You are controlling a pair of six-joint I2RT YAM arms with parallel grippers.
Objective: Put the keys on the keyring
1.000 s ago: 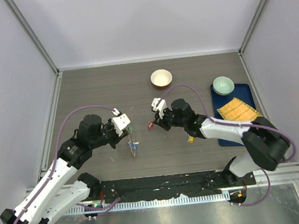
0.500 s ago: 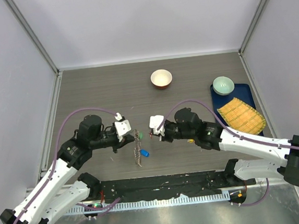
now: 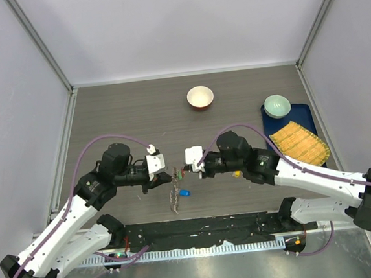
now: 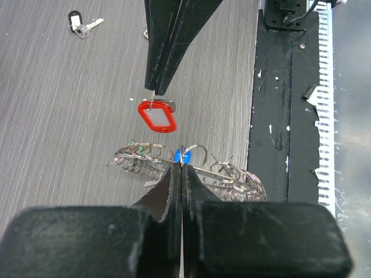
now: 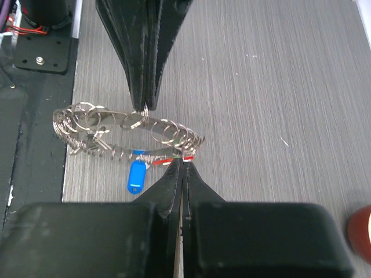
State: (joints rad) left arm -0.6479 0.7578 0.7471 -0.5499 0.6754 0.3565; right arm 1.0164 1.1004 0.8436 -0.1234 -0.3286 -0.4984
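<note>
L claw (image 4: 181, 166) pinched shut on keyring (image 5: 172, 134), ring mid-desk (image 3: 118, 112) btwn both arms, blue-tagged key (image 5: 135, 176) hanging from it, R claw (image 5: 182, 164) clamped on red-tagged key (image 4: 157, 117) just beside ring, black key (image 4: 77, 24) lying well apart on desk

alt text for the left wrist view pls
The left gripper, fingers shut, pinches a silvery keyring fringed with small rings over the grey table. Opposite it, the right gripper points in from the top, shut on a red-tagged key hanging just beyond the ring. A black-tagged key lies top left.
</note>
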